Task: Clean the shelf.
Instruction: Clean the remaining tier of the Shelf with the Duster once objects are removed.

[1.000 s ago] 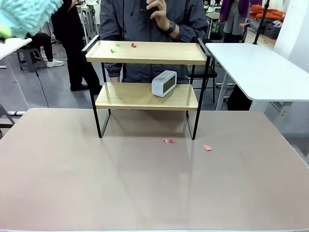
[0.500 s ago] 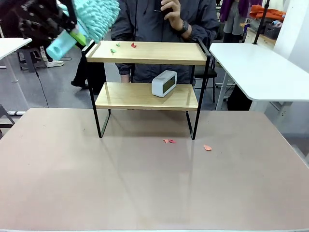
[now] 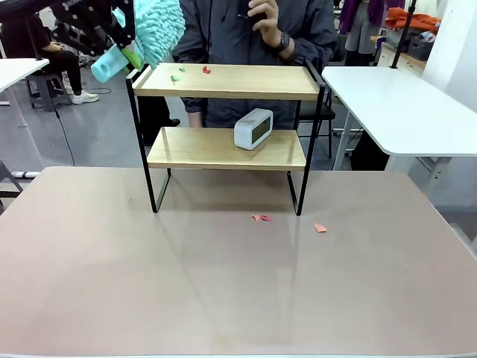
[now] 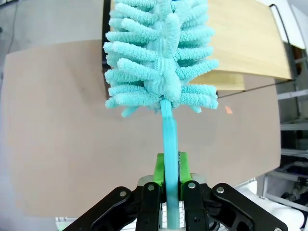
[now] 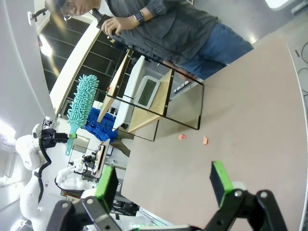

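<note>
The shelf (image 3: 238, 82) stands at the far middle of the brown table, two light wooden boards in a black frame. Small green scraps (image 3: 176, 76) and a red scrap (image 3: 206, 70) lie on its top board at the left. My left gripper (image 3: 123, 48) hovers above the shelf's top left corner, shut on the handle of a fluffy teal duster (image 3: 154, 28). In the left wrist view the duster (image 4: 161, 53) stands up from the gripper (image 4: 168, 178), its head over the edge of the shelf (image 4: 248, 43). My right gripper (image 5: 162, 180) is open and holds nothing, well back from the shelf (image 5: 166, 98).
A white clock (image 3: 253, 128) sits on the lower board. Several red scraps (image 3: 261, 218) lie on the table in front of the shelf. A person (image 3: 246, 30) stands right behind it with a hand raised. A white table (image 3: 402, 104) adjoins at the right.
My left arm has swung in from the far left with the duster, bringing its head to just above the shelf's top left corner. The person's hand has shifted slightly right.
</note>
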